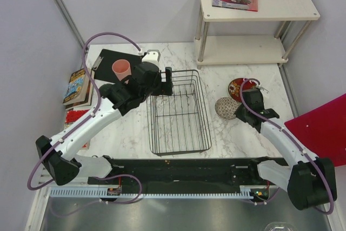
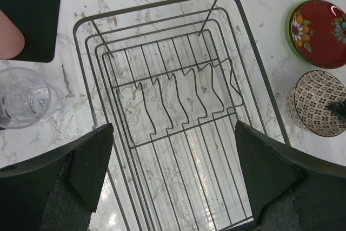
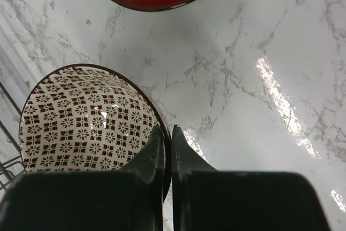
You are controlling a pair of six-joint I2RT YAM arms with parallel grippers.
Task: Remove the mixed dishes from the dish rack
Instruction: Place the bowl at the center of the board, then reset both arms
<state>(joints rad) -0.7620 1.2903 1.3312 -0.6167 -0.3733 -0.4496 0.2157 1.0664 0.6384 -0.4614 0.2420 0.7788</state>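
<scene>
Dish rack (image 1: 178, 113) stands mid-counter (image 1: 227, 139), its wire floor and tines in full view. Open marble runs along its right edge. Left of it, a clear glass (image 2: 24, 98) stands on the counter and a pink cup (image 1: 121, 68) on the black mat (image 1: 108, 58). Well to its right, red plate (image 1: 238, 86) and patterned bowl (image 1: 225, 107) sit close together. Left claw (image 2: 173, 132) hangs over the rack's far end, spread wide, gripping nothing. Right claw (image 3: 167, 131) is pinched on the bowl's rim.

The marble table (image 1: 227, 133) carries the rack (image 1: 179, 152) at centre and the black mat (image 1: 108, 60) at far left. The glass (image 2: 24, 98) stands just beside the mat. The plate stack (image 2: 319, 33) and the bowl (image 2: 319, 104) sit close together, right of the rack.
</scene>
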